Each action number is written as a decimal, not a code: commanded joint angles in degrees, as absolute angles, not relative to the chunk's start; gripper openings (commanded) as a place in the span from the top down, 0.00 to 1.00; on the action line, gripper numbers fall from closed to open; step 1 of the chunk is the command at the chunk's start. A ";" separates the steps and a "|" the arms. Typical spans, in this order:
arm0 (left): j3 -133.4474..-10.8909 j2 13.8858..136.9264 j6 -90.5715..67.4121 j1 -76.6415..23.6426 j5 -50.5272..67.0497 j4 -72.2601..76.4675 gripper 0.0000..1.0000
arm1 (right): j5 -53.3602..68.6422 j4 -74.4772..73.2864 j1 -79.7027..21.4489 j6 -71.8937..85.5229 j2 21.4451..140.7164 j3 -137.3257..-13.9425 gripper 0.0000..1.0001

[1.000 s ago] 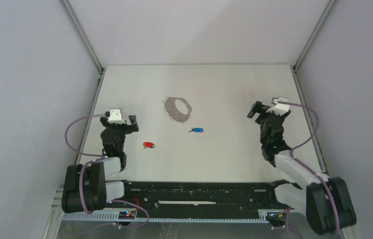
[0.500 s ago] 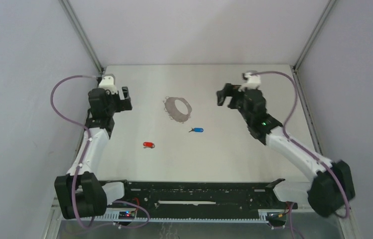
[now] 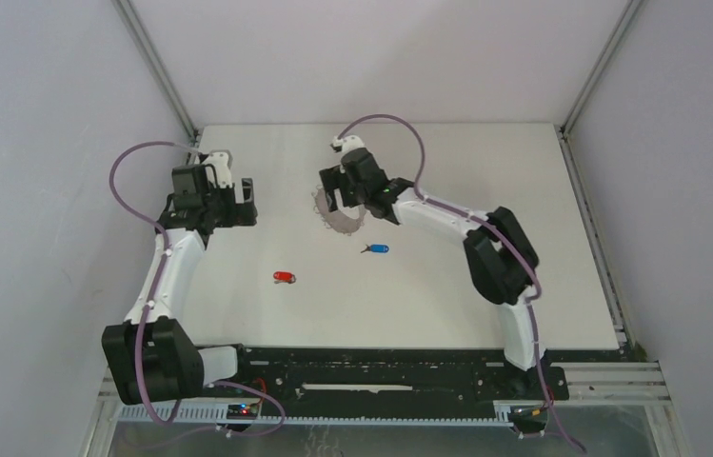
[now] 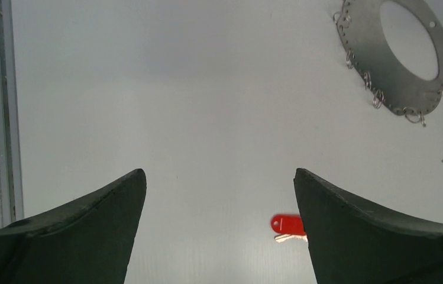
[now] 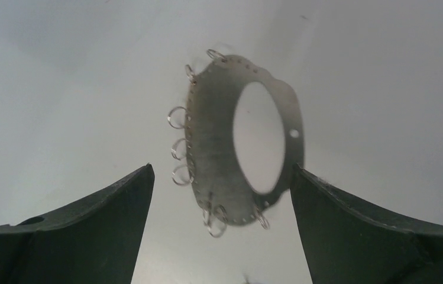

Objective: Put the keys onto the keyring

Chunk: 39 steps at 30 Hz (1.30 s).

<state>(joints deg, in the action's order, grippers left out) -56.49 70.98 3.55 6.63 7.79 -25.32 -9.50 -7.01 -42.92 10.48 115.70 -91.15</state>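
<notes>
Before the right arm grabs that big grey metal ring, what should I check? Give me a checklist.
1. Right gripper open and empty: ok.
2. Flat grey metal keyring with wire loops framed between its jaws: ok.
3. Gripper's height above the keyring: still too high to grab.
4. Left gripper open and empty: ok.
5. Red-headed key lying free on the white table: ok.
6. Blue-headed key clear of the keyring: ok.

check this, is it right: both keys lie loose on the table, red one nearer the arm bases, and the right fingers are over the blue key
The right fingers are over the keyring, not the blue key; the right wrist view shows it. The rest holds: it and the red key lie loose on the table.
</notes>
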 commanded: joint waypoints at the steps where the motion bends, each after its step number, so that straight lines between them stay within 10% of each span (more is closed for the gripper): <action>1: -60.52 70.60 7.77 6.98 9.51 -31.64 0.00 | -6.05 -12.76 -43.35 8.15 124.36 -105.40 0.08; 11: -59.25 68.29 10.75 6.96 10.33 -35.24 0.00 | -1.03 -17.87 -40.90 9.66 141.42 -126.96 0.31; 22: -59.77 66.51 12.07 6.99 10.29 -36.95 0.00 | -3.63 -28.97 -40.34 18.32 146.73 -135.42 0.32; 39: -60.06 62.55 14.31 6.95 8.77 -38.23 0.00 | -4.13 -22.35 -45.45 26.37 130.96 -101.37 0.40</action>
<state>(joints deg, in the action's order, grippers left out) -57.23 64.77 12.53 6.63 9.15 -37.91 -5.08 -21.17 -42.59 24.29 133.82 -105.65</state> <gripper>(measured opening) 0.996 0.613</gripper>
